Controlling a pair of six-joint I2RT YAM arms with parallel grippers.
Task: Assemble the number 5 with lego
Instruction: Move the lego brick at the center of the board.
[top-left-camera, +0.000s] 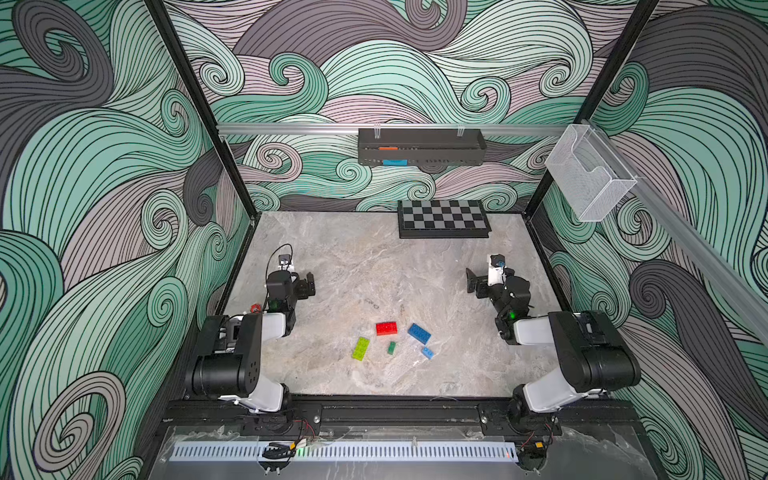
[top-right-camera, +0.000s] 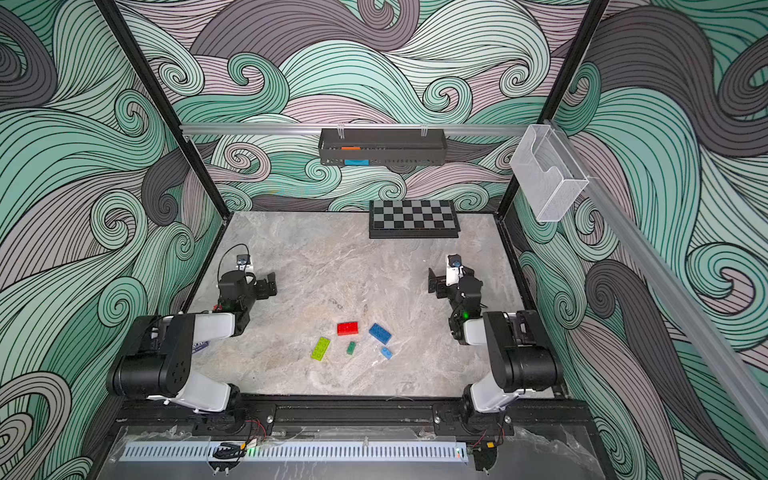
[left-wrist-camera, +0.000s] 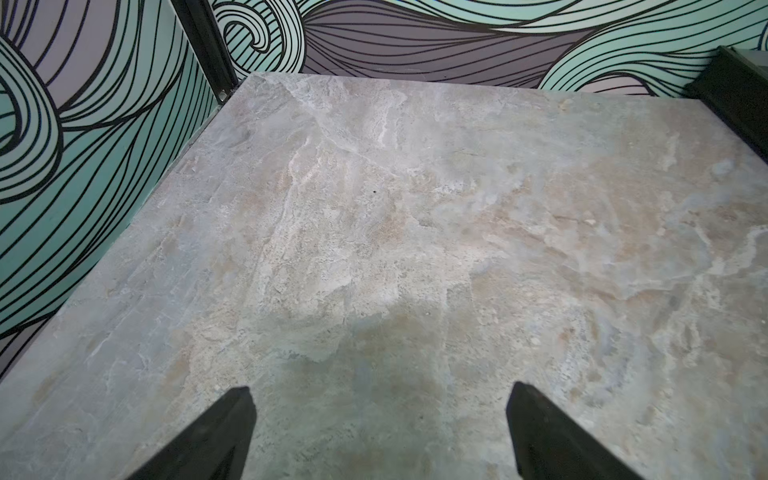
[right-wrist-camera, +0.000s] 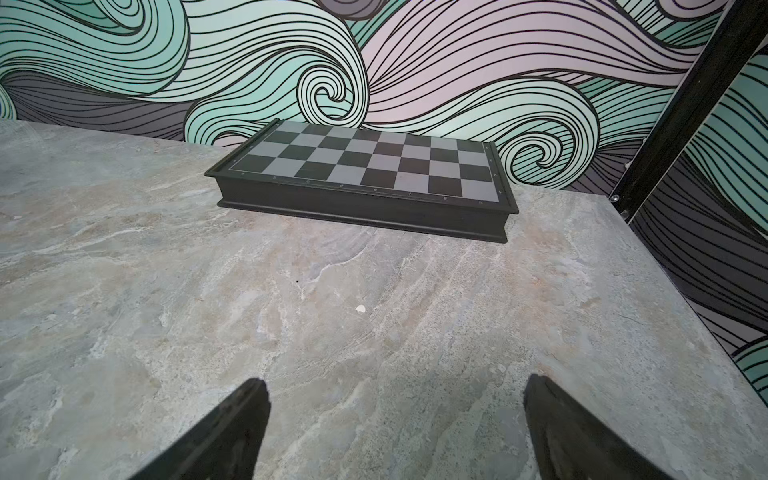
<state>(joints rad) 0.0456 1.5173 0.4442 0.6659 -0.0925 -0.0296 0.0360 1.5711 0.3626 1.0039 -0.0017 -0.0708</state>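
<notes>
Five loose lego bricks, none joined, clustered on the worktop (top-left-camera: 332, 257) toward the near edge, between the two arm bases. Red brick (top-left-camera: 386, 328) and dark blue brick (top-left-camera: 419, 333) are the long ones nearer the middle; lime green brick (top-left-camera: 360, 348) sits left of them, angled. Tiny dark green brick (top-left-camera: 391, 348) lies between lime and blue; tiny light blue brick (top-left-camera: 427, 353) just beside the dark blue one's near end. All flat, studs up, small gaps between them, none touching as far as both top views show.

Left gripper (left-wrist-camera: 380, 436): jaws wide apart, nothing between them, over bare worktop near the left wall. Right gripper (right-wrist-camera: 395, 428): jaws wide apart, also holding nothing, facing the chessboard (right-wrist-camera: 365, 166).

Chessboard sits against the back wall, well apart from the bricks. Open marble all around the cluster, and between it and both grippers.
</notes>
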